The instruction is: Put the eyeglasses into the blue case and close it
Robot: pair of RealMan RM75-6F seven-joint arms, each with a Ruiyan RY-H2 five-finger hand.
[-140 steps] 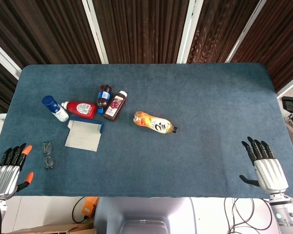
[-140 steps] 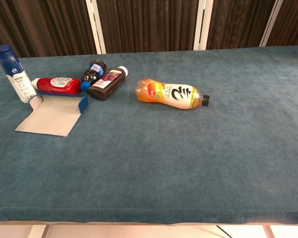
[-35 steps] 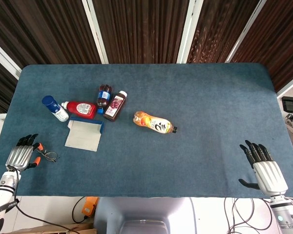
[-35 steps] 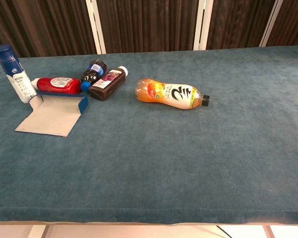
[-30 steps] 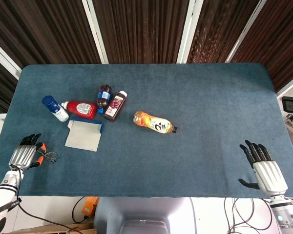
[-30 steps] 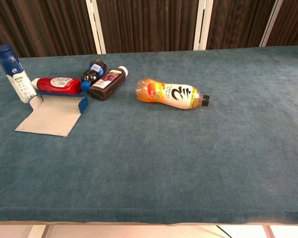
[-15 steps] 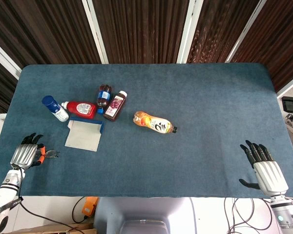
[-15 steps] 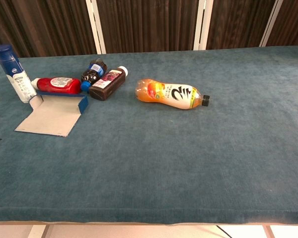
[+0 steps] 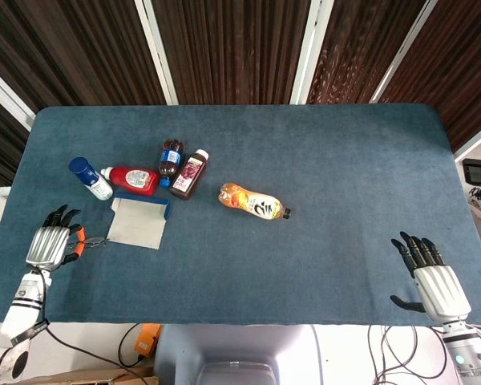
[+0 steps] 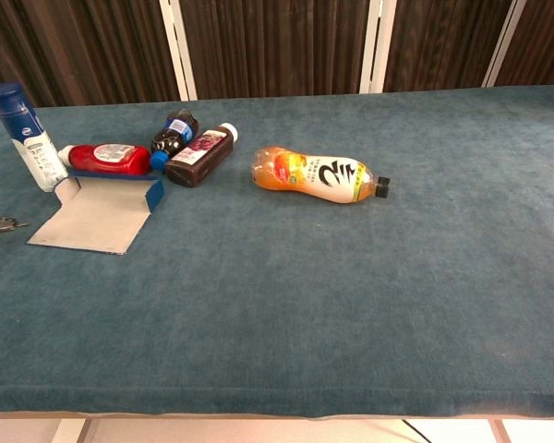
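Observation:
The blue case [image 9: 138, 222] lies open on the left of the table, its grey lining facing up; the chest view shows it too [image 10: 92, 218]. My left hand [image 9: 52, 243] is just left of the case and pinches the thin wire eyeglasses [image 9: 94, 240], which stick out toward the case's left edge. In the chest view only the tip of the eyeglasses [image 10: 0, 222] shows at the left border, beside the case. My right hand [image 9: 434, 281] hovers over the table's near right corner, fingers spread, holding nothing.
Behind the case lie a white bottle with a blue cap [image 9: 89, 177], a red bottle [image 9: 131, 178] and two dark bottles [image 9: 170, 156] [image 9: 190, 174]. An orange drink bottle [image 9: 253, 201] lies on its side near the table's middle.
My left hand closed on the eyeglasses near the front left edge and has carried them away from the edge and rightward, up to the case. The right hand has stayed put.

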